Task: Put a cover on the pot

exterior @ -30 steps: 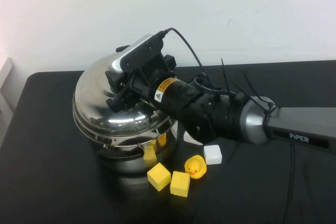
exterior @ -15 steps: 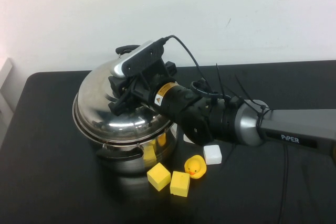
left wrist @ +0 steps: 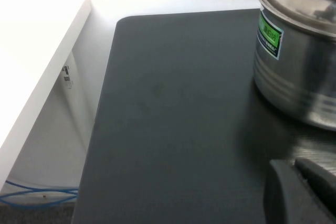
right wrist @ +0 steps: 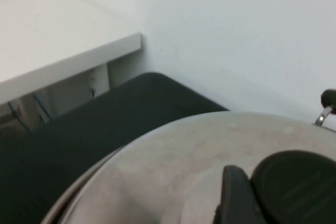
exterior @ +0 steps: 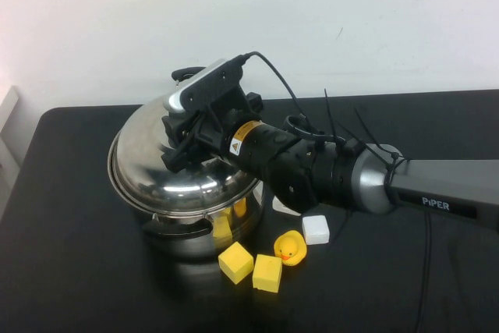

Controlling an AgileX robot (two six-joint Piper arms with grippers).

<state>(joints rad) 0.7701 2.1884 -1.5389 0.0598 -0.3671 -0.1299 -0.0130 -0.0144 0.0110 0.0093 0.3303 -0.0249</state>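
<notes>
Steel lid tilted on pot rim, right gripper jaws clamped on its knob; left gripper unclear.

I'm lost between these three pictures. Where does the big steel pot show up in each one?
High view: the pot sits left of centre under the domed lid, which the right gripper holds at the knob.
Left wrist view: the pot fills the upper right corner; the left gripper shows low in the corner.
Right wrist view: only the lid shows; the pot's body is hidden.
Shared landmark: the black table.
</notes>
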